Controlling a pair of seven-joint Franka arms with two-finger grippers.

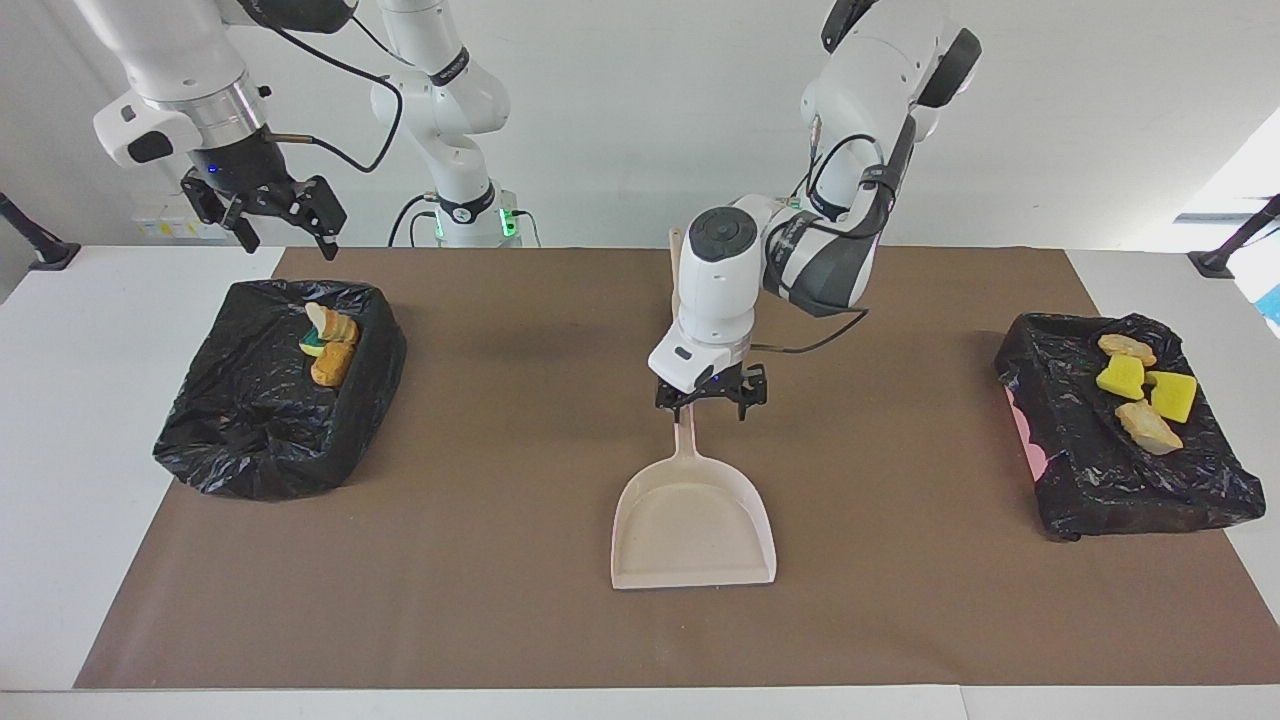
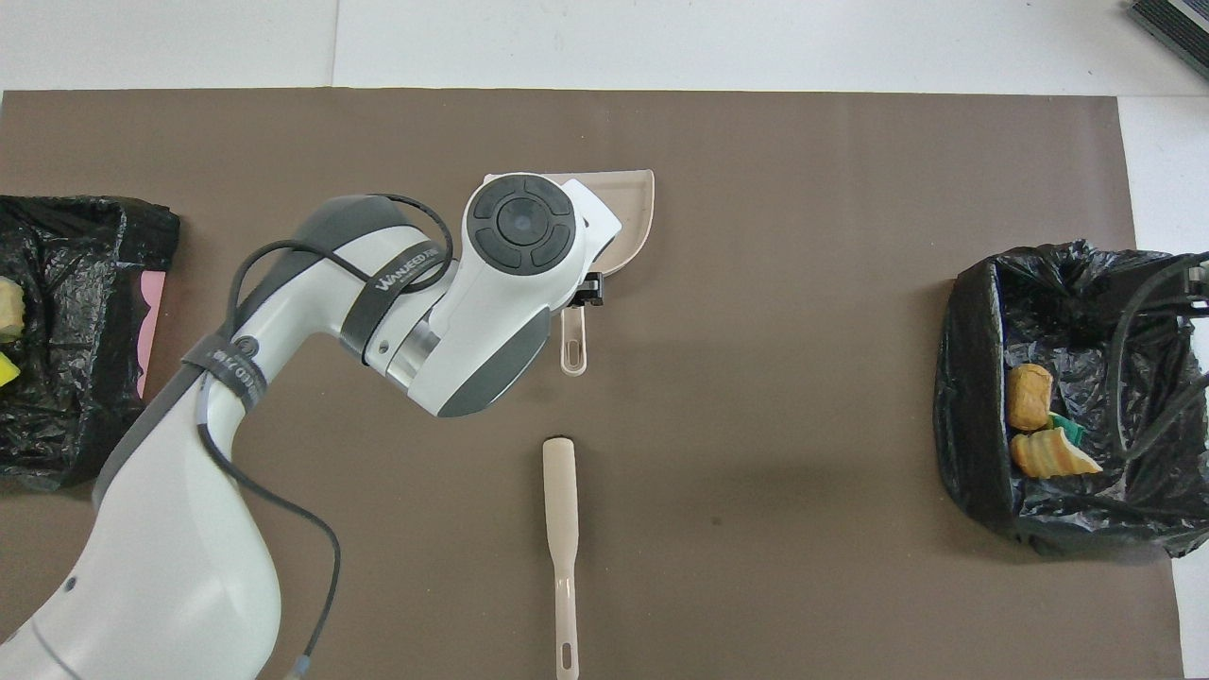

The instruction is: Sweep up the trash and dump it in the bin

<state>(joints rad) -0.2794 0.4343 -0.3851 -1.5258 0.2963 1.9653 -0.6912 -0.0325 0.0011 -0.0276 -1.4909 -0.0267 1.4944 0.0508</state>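
The beige dustpan (image 1: 692,525) lies flat mid-table, handle toward the robots; it also shows in the overhead view (image 2: 631,212). My left gripper (image 1: 712,405) is open, low over the dustpan handle (image 1: 686,440). The trash lies in two black-lined bins. Bread bits (image 1: 333,362) and a sponge piece sit in the bin (image 1: 250,420) at the right arm's end. Yellow sponge chunks (image 1: 1120,375) and bread bits (image 1: 1148,428) sit in the bin (image 1: 1140,495) at the left arm's end. My right gripper (image 1: 288,240) is open and empty, raised over the first bin's nearer edge.
A beige brush (image 2: 564,538) lies on the brown mat (image 2: 803,567), nearer to the robots than the dustpan, handle toward them. The left arm's elbow (image 2: 331,274) hangs over the mat. Both bins also show in the overhead view (image 2: 973,378), (image 2: 76,378).
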